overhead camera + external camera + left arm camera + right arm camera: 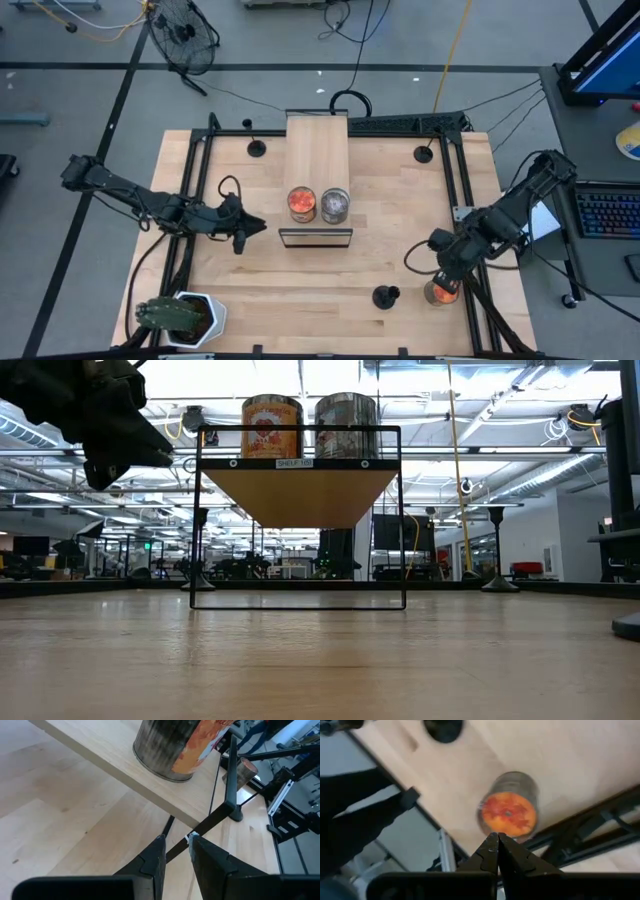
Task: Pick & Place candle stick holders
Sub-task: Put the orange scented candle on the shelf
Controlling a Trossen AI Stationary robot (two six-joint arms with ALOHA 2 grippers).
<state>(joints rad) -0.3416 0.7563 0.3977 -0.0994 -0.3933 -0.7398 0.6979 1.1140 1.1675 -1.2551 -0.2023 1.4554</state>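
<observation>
**Left arm still, right arm moving over table, three holders standing loose**

Table (330, 280) is light wood with a black frame along its sides. A raised wooden shelf (317, 160) sits upper centre of the high view, with two jars (318, 204) at its near edge. Open wood lies lower centre and lower left; a potted plant (180, 318) fills the lower left corner.

Candle stick holders: one (257, 148) upper left beside the shelf, one (424, 153) upper right near the back frame, one (385, 296) lower centre-right on bare wood. All upright, none touched.

Left tool (243, 228) is at centre-left, arm stretched in from the left edge, tip just left of the shelf's front leg; fingers (152, 865) slightly apart, nothing between them, raised off the table in the low view.

Right tool (441, 272) is lower right, arm folded in from the right edge, pointing down over an orange-topped jar (441, 291) near the table's right frame. Fingers pressed together, holding nothing. The nearest holder stands just left of that jar.
</observation>
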